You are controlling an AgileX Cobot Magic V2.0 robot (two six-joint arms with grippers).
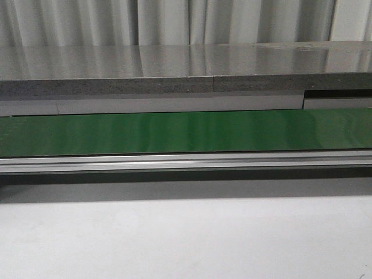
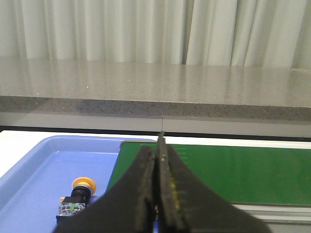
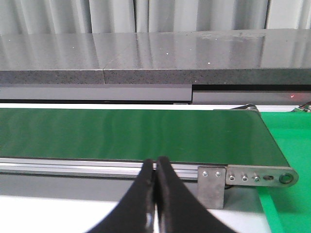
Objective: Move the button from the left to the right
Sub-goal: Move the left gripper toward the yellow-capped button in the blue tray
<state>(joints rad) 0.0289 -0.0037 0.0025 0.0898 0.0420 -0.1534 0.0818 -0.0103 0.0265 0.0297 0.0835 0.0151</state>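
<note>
The button (image 2: 77, 195), with a yellow-orange cap on a black body, lies on its side in a blue tray (image 2: 39, 165) in the left wrist view. My left gripper (image 2: 158, 150) is shut with nothing between its fingers, just to the button's right and nearer the camera. In the right wrist view my right gripper (image 3: 155, 162) is shut and empty too, in front of the conveyor's rail (image 3: 97, 167). The front view shows neither gripper and no button.
A green conveyor belt (image 1: 186, 131) runs across the front view, with an aluminium rail (image 1: 186, 163) along its near side and a grey stone-look counter (image 1: 186, 70) behind it. The belt's end roller bracket (image 3: 262, 177) and a green mat (image 3: 286, 208) show in the right wrist view.
</note>
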